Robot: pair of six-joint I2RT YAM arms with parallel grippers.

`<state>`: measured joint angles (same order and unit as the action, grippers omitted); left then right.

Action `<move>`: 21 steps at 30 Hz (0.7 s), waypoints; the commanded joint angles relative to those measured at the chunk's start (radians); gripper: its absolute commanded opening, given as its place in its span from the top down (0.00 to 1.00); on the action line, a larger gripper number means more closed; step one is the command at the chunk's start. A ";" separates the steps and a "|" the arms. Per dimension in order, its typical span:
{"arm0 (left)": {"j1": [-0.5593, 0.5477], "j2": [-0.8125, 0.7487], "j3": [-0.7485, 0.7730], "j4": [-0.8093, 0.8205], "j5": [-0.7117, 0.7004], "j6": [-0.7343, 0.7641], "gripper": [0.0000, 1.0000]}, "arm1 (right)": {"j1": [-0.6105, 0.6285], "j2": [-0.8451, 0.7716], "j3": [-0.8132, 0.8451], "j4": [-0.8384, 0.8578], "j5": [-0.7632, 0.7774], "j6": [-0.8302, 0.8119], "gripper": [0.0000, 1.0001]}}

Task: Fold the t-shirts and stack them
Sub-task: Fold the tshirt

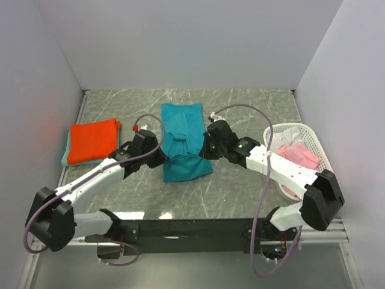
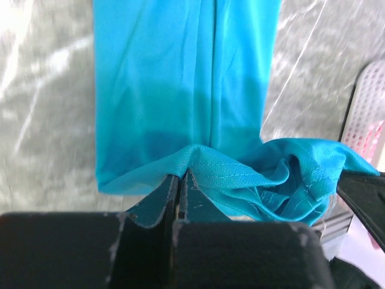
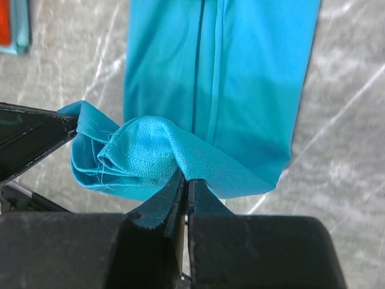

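Teal-blue t-shirt (image 1: 182, 129) pinched in clamped left hand (image 2: 179, 182) and right hand (image 3: 185, 180).

Bare table (image 1: 252, 108) behind; basket (image 1: 299, 126) blocks right, orange-red t-shirt (image 1: 93, 139) left.

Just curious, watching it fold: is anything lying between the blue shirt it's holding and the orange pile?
Nothing loose. Only bare table separates the teal-blue shirt from the orange-red shirt; the left arm itself hangs over that gap.

A teal-blue t-shirt (image 1: 183, 144), orange-red t-shirt (image 1: 93, 139), pink t-shirt (image 1: 299, 155), white mesh basket (image 1: 323, 158), grey white-veined table (image 1: 240, 180)
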<state>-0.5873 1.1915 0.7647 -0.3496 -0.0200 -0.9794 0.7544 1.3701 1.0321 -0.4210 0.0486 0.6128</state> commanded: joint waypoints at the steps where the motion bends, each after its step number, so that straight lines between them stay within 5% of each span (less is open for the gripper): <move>1: 0.043 0.032 0.079 0.066 0.051 0.080 0.99 | -0.030 0.035 0.088 0.016 -0.026 -0.056 1.00; 21: 0.191 0.348 0.291 0.061 0.132 0.216 0.99 | -0.147 0.300 0.292 -0.006 -0.112 -0.114 1.00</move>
<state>-0.4095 1.5139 1.0145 -0.3172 0.0807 -0.8028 0.6231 1.6436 1.2648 -0.4358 -0.0475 0.5251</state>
